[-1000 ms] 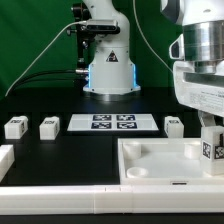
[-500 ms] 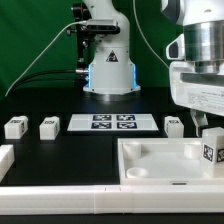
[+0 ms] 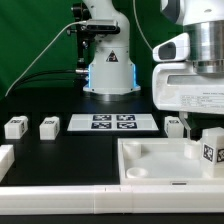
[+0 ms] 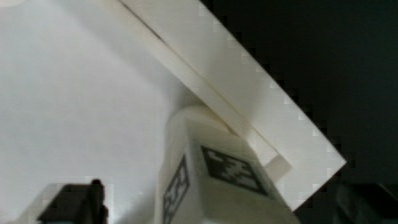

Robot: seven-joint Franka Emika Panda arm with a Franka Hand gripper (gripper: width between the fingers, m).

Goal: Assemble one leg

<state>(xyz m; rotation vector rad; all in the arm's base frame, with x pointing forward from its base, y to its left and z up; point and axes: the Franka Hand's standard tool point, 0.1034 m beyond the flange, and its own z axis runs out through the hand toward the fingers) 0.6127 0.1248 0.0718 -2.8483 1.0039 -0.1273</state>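
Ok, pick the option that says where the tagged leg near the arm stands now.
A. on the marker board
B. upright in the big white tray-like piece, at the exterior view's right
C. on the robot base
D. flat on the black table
B: the leg stands upright in the tray-like piece, at its right corner in the exterior view.

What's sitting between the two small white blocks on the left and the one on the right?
The marker board lies between the left pair of blocks and the right block, shown in the exterior view.
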